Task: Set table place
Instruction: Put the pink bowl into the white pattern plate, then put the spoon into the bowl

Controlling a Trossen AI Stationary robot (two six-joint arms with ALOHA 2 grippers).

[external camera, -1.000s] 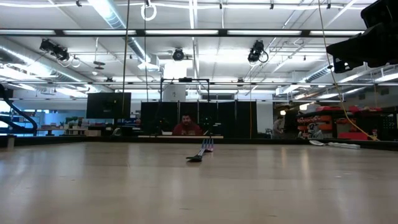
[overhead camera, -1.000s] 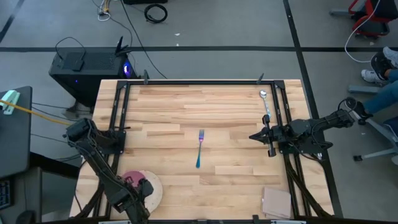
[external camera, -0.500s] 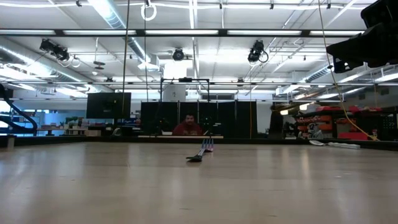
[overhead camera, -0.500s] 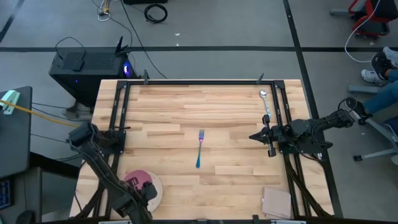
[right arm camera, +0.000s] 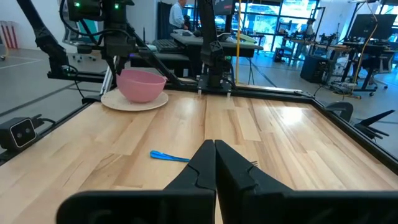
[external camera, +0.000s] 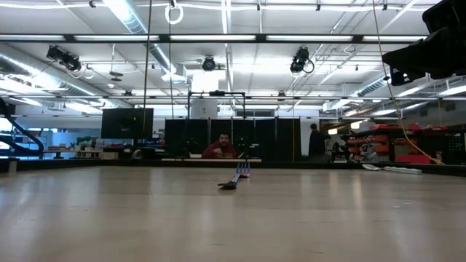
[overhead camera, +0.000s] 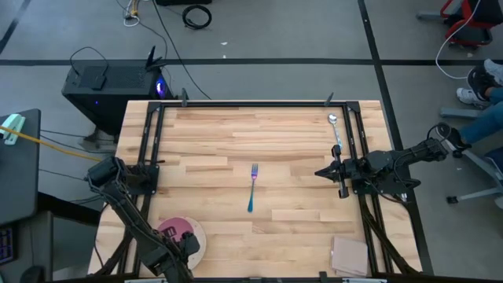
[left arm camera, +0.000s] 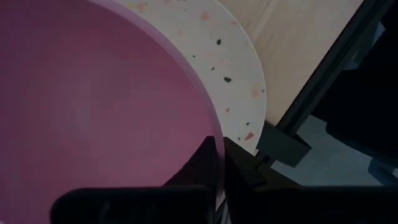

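Left wrist view: left claw [left arm camera: 217, 163] astride bowl [left arm camera: 87, 106] rim

- Ceiling strip lights [external camera: 218, 38] are lighting the room brightly and evenly.
- The table [overhead camera: 299, 157] is showing only faint, soft shadows.
- The pink bowl [left arm camera: 93, 106] is filling the left wrist view, blurring at close range.

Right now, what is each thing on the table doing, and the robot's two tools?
Bowl: upright, sitting on the plate.
Plate: flat, near a table corner.
Fork: lying flat mid-table, untouched.
Spoon: lying flat by the rail near the right tool.
Pad: flat in a table corner.
Left tool: shut on the bowl's rim.
Right tool: shut, empty, above the table.
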